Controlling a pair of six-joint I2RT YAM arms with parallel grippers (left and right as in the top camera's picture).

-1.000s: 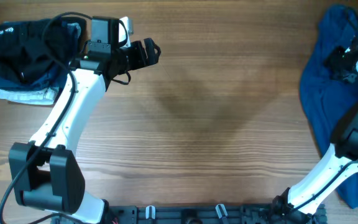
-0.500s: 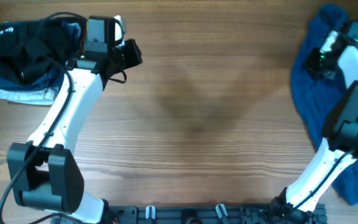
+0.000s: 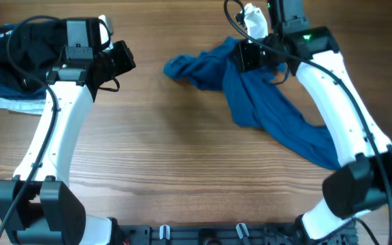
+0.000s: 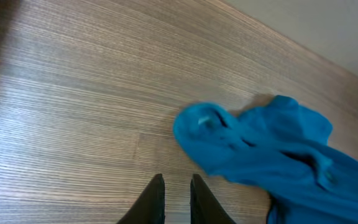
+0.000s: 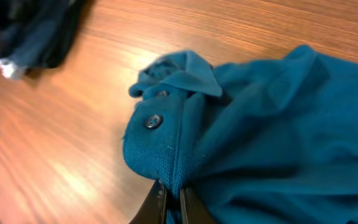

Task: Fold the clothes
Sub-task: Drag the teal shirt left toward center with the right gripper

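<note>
The clothes, one wrinkled blue shirt [image 3: 264, 109], trail from the table's upper middle down to the right. Its buttoned collar edge [image 5: 160, 137] is pinched in my right gripper [image 5: 171, 186], which is shut on the fabric; overhead, that right gripper [image 3: 245, 58] hangs over the shirt's upper part. A bunched end of the shirt [image 4: 253, 149] lies on the wood just ahead and to the right of my left gripper [image 4: 177, 177]. Its two fingers stand close together with nothing between them. Overhead, the left gripper [image 3: 122, 60] is at the upper left, apart from the shirt.
A stack of folded black, navy and white garments [image 3: 19, 68] sits at the far left corner, also seen in the right wrist view as a dark pile [image 5: 30, 31]. Bare wooden table [image 3: 182, 177] fills the centre and front.
My right arm swung from the far right edge to the upper middle, dragging the shirt left across the table. My left gripper closed and drew back to the left.
</note>
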